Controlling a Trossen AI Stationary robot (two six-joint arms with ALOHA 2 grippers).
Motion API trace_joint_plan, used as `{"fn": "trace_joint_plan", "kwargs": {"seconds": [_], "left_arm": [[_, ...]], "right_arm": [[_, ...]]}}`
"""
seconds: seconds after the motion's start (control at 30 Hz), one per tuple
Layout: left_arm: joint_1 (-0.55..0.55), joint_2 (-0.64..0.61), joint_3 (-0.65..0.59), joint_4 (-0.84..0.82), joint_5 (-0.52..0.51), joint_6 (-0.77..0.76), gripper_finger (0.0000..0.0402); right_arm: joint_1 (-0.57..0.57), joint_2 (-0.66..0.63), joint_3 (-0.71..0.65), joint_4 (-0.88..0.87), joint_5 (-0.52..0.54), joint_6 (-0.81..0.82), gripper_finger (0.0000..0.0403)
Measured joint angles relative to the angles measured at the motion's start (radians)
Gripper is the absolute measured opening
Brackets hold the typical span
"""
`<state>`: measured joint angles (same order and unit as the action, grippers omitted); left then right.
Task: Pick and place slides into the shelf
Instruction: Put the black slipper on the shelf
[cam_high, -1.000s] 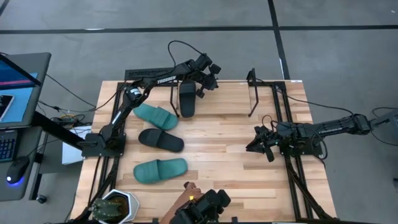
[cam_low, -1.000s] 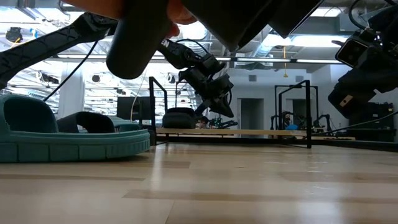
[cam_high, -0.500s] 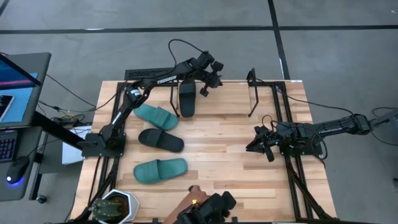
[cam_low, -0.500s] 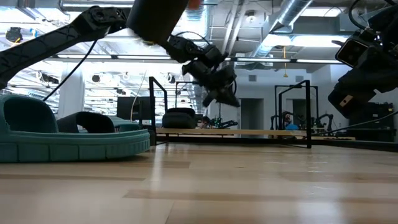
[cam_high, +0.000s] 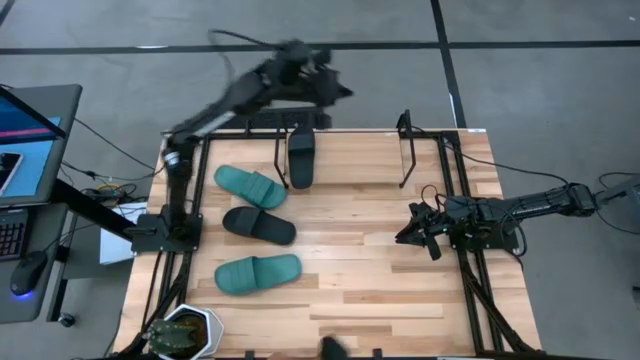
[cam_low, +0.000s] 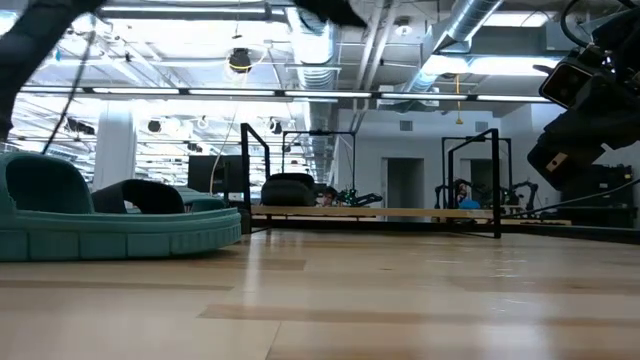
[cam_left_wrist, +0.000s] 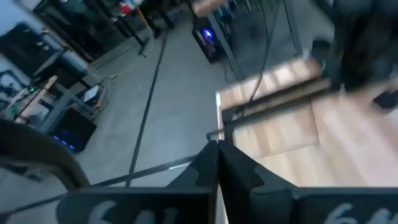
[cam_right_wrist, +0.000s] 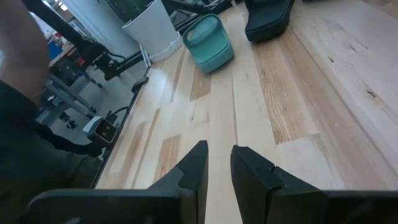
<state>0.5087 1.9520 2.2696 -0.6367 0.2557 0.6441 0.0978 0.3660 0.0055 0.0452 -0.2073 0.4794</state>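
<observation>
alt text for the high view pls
Top-down view of a wooden table: one black slide sits in the shelf at the far edge, while two teal slides and another black one lie loose at left. The left hand is raised beyond the shelf; the right hand rests at right.

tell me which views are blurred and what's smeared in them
High view: the left arm is a motion smear above the table's far edge, while the slides and the shelf stay sharp. Left wrist view: the whole picture streaks, floor and table edge alike. Low view: the left arm is smeared across the top. Right wrist view: reasonably sharp, with the right gripper low over the wood.
</observation>
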Motion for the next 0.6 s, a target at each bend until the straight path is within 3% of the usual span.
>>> {"fn": "trace_joint_plan", "kwargs": {"seconds": [0.23, 0.47, 0.6], "left_arm": [[-0.017, -0.209, 0.000, -0.267, -0.058, -0.262, 0.0000], [-0.132, -0.265, -0.001, -0.636, -0.329, -0.395, 0.0000], [-0.216, -0.271, -0.046, -0.714, -0.454, -0.464, 0.0000]], "right_arm": [[0.000, 0.000, 0.000, 0.000, 0.000, 0.000, 0.0059], [0.000, 0.000, 0.000, 0.000, 0.000, 0.000, 0.0059], [0.000, 0.000, 0.000, 0.000, 0.000, 0.000, 0.0059]]}}
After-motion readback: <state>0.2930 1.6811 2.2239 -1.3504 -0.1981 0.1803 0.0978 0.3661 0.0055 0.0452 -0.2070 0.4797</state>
